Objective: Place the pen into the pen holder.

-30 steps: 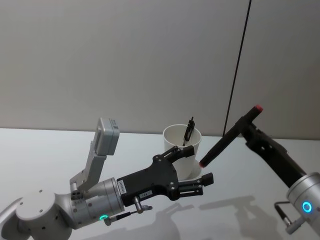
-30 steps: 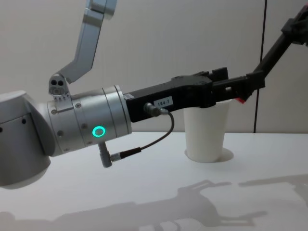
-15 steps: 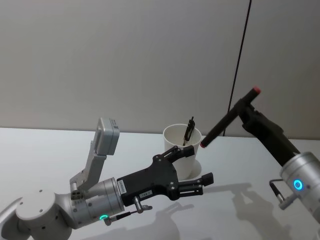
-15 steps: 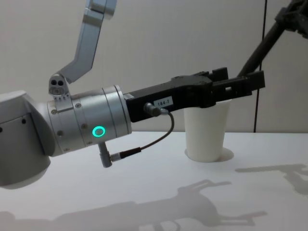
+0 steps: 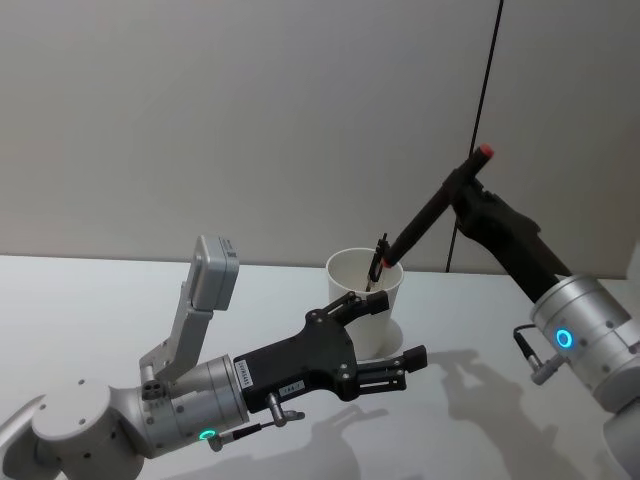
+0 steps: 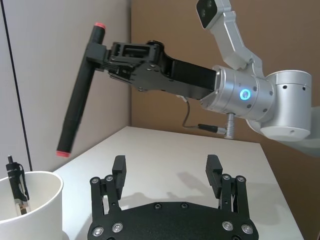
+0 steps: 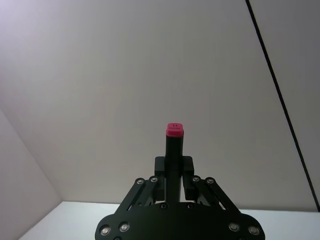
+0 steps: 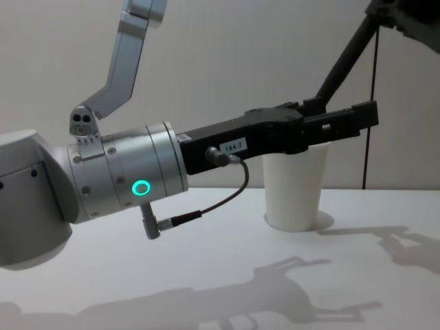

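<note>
We are holding the pen (image 5: 432, 208), a black marker with red ends, in our right gripper (image 5: 462, 192), whose fingers are clamping its upper part just below the top red cap. In the head view, the pen is hanging tilted, with its lower red tip just above the rim of the pen holder (image 5: 366, 312), on the holder's right side. We cannot tell whether the tip is touching the rim.

The pen holder, a white paper cup, is standing upright on the white table (image 5: 80, 300). A second, smaller black pen (image 5: 378, 260) is already leaning inside it, with its clip end projecting above the rim.

We are keeping our left gripper (image 5: 383, 335) level above the table, just in front of the pen holder, with its fingers spread apart and gripping nothing. In the left wrist view, the two fingers (image 6: 118, 167) are showing a wide gap between them, and the pen holder (image 6: 30, 210) is standing beside the gripper.

In the right wrist view, the pen's top cap (image 7: 175, 130) is projecting from between the closed fingers.
</note>
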Robot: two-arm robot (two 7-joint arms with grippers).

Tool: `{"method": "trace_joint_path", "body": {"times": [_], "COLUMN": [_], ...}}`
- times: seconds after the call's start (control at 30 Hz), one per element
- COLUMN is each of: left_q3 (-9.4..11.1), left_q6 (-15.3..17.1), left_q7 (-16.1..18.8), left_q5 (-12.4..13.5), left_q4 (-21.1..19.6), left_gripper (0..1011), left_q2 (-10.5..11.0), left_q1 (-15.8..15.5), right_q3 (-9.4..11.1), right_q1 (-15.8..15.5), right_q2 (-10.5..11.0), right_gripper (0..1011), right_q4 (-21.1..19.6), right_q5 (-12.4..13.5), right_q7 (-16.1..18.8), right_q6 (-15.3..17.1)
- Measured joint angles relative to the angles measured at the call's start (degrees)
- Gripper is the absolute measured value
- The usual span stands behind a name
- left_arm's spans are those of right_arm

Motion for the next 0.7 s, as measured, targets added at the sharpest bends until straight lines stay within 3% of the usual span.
{"method": "trace_joint_path", "body": {"times": [0.7], "left_q3": [0.00], "left_q6": [0.00], "left_q7": [0.00], "left_q5": [0.00], "left_q4": [0.00], "left_gripper": [1000], "left_q2": [0.00], "left_q1": [0.00], "right_q3": [-6.58], "right_q1": [6.40], "right_q2": [0.67], "right_gripper": [207], "right_q4": [7.91], "right_q5": [-12.19], "right_q7": [2.87], "right_q6": [-5.74]}}
